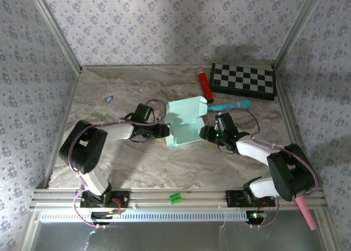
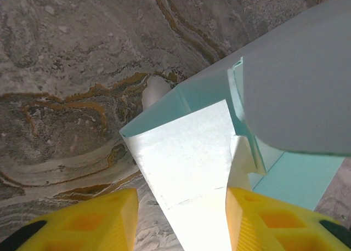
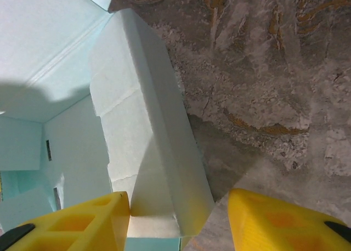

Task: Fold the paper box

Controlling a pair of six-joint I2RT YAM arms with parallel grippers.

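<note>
Mint-green paper box point(image 1: 185, 125), black-and-white checkerboard point(image 1: 243, 80), grey-veined marble table point(image 1: 142, 163), red tube point(image 1: 204, 82), teal microphone point(image 1: 230, 106), floral-patterned walls point(image 1: 164, 21)

paper box point(image 1: 185, 123): thin mint card, matt, smooth; close up the faces look a bit fibrous, creases crisp. Table point(image 1: 137, 163): marble-pattern top, grey/tan veins, smooth w/ faint sheen. Left fingers point(image 2: 93, 223): yellow plastic, matt, moulded pockets; right fingers point(image 3: 274, 223) same. Left arm point(image 1: 88, 147): black + white plastic shells, semi-gloss; right arm point(image 1: 290, 174) ditto. Frame rail point(image 1: 181, 198): bare metal extrusion, satin. Walls point(image 1: 164, 21): printed floral, matt, paper vs cloth can't tell. Checkerboard point(image 1: 243, 80): b/w squares, slight gloss.
</note>
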